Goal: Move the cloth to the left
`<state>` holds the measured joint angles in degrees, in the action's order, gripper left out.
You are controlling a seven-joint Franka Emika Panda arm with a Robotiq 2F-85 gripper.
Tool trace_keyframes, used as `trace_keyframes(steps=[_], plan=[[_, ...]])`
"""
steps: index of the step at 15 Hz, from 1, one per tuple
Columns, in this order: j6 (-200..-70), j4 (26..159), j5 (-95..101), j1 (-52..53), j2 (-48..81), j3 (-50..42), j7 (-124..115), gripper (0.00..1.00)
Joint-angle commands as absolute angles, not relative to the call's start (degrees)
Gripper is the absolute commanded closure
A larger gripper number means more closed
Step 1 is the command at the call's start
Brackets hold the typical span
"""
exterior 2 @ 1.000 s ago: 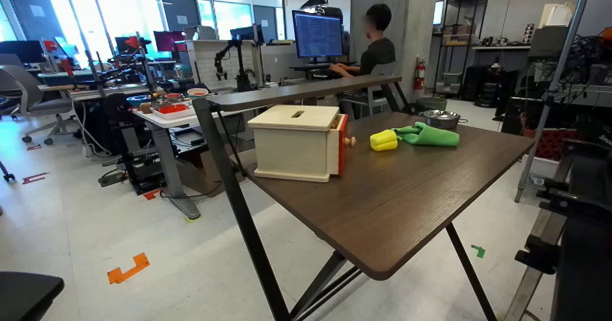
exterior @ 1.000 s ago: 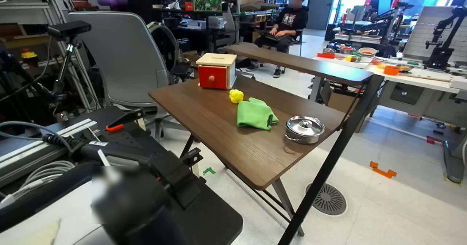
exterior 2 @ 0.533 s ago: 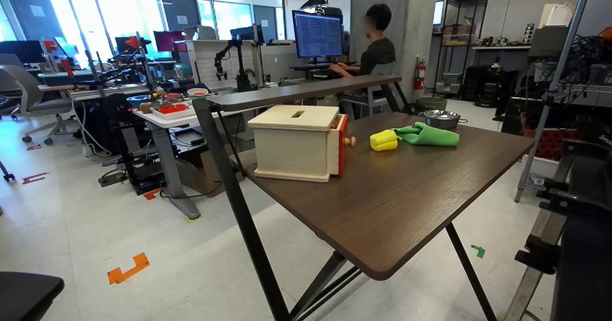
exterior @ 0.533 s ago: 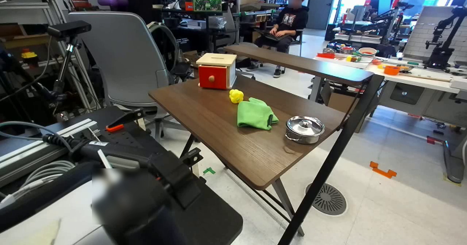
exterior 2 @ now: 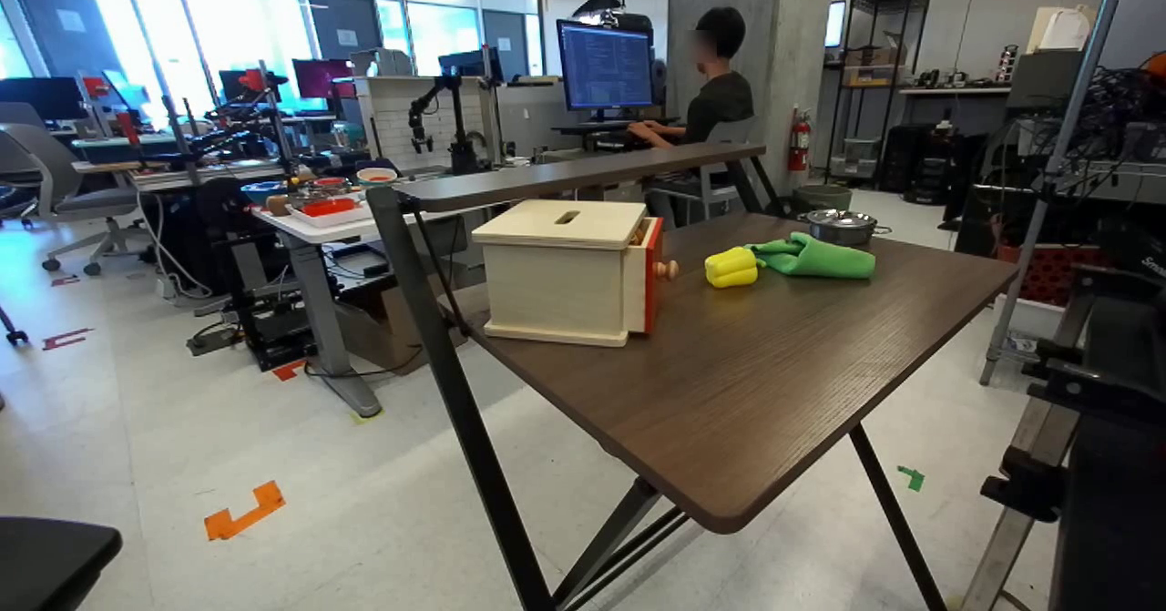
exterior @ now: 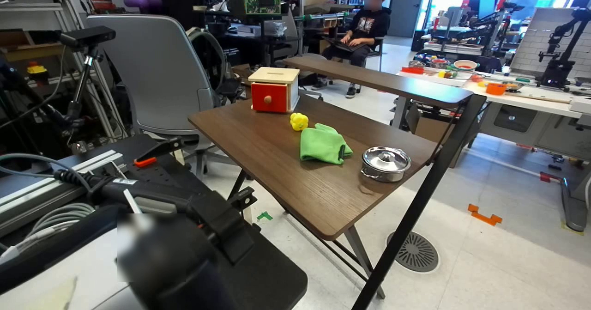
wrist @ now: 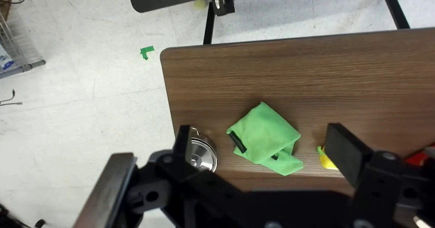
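two jaws wide apart, well above the green cloth (wrist: 266,134)

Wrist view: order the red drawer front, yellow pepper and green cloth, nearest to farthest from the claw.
1. Green cloth: centre, framed by the open claw.
2. Yellow pepper: right of the cloth, partly hidden.
3. Red drawer front: at the picture's right edge.

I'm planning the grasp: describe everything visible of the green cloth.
The cloth is bright green, soft-looking fabric, loosely folded with one flap sticking out; a black strip lies along one edge, a smaller black bit beside the flap. It rests on the table between the pot and the yellow pepper, touching neither. The open pincer isn't touching it.
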<state>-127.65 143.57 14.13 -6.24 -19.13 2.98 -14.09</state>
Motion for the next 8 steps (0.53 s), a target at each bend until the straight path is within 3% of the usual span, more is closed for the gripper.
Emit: trace_keyframes(steps=[1,8], plan=[[-136.5,138.6,14.7,-7.4,-6.9,0.9,-15.3,0.00],[-147.0,127.9,9.1,-6.7,14.2,-4.2,-13.8,0.00]])
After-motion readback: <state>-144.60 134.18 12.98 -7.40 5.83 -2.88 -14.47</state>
